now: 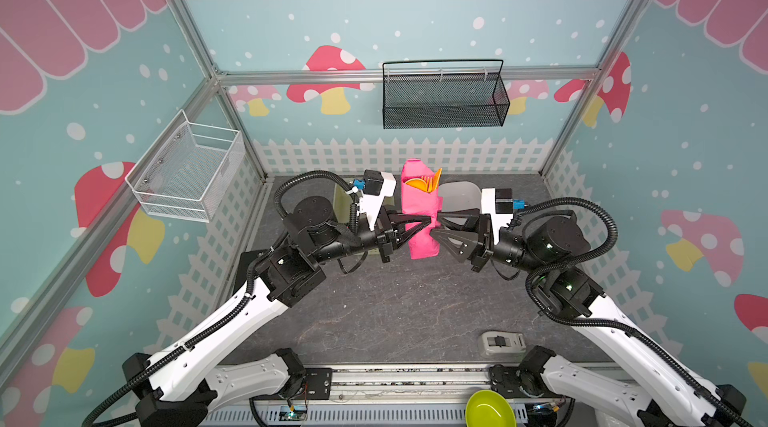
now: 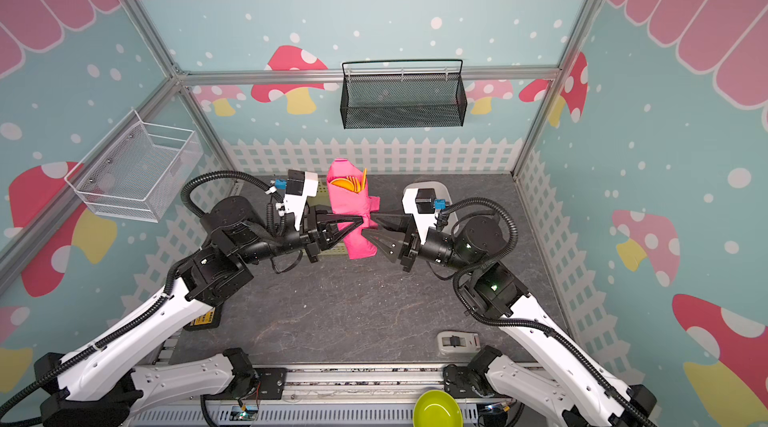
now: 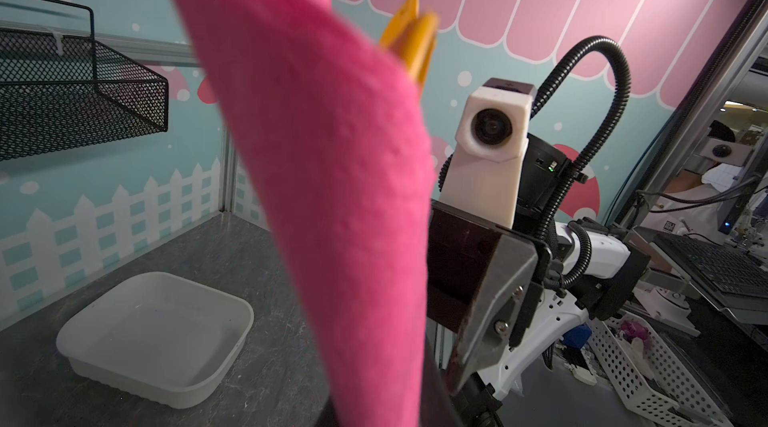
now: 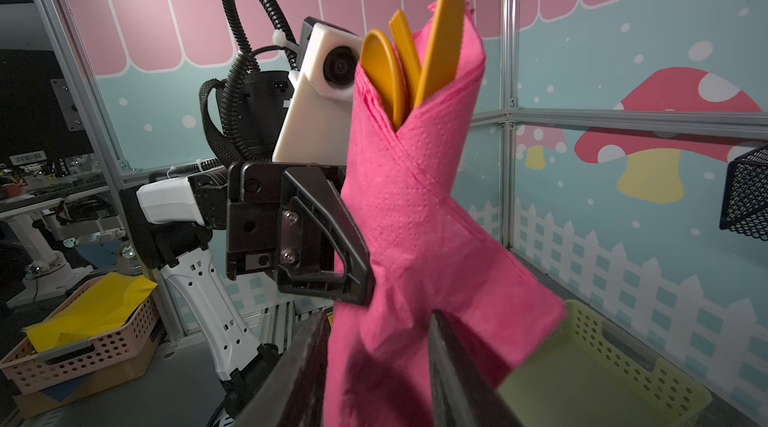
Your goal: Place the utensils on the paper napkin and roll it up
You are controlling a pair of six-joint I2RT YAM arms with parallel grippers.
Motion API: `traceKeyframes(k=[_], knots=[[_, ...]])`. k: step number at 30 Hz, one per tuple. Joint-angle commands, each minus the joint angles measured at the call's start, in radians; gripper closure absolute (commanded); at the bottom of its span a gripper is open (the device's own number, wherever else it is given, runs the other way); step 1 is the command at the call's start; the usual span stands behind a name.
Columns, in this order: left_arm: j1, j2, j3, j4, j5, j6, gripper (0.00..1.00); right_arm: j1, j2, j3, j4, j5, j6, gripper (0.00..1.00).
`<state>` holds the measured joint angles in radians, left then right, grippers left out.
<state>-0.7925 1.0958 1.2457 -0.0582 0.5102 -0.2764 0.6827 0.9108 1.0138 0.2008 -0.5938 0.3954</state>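
Right wrist view: rolling nearly done; left claw (image 4: 365, 279) pinches the paper napkin (image 4: 415, 213) around the utensils (image 4: 415, 59), right claw (image 4: 378, 366) half-open astride it; next, tuck the loose flap

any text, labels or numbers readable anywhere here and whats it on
None can be read.
Yellow sticker at the left arm's base: print too small.
Barcode label outside the cell: blurred.
Paper napkin, utensils, both baskets: no print visible.

Dimpled matt paper napkin (image 4: 399, 213) wraps smooth plastic utensils (image 4: 415, 71).
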Motion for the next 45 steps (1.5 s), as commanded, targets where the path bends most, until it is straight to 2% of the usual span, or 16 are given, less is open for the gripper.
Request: traceKeyframes(k=[1,18,40,43,45], knots=[[0.004,0.003,-0.008,0.040,0.038,0.013,1.00,0.005,0.000,0.019,0.003,-0.002,-0.023,0.58],[0.004,0.022,-0.006,0.105,0.093,-0.031,1.00,0.005,0.008,0.012,0.023,-0.099,0.005,0.60],[0.003,0.063,0.004,0.197,0.279,-0.114,1.00,0.005,0.018,0.003,0.050,-0.117,0.013,0.67],[0.003,0.066,0.003,0.197,0.283,-0.119,1.00,0.005,0.016,0.003,0.050,-0.118,0.013,0.71],[0.003,0.061,0.000,0.189,0.269,-0.113,1.00,0.005,0.016,0.005,0.052,-0.122,0.013,0.79]])
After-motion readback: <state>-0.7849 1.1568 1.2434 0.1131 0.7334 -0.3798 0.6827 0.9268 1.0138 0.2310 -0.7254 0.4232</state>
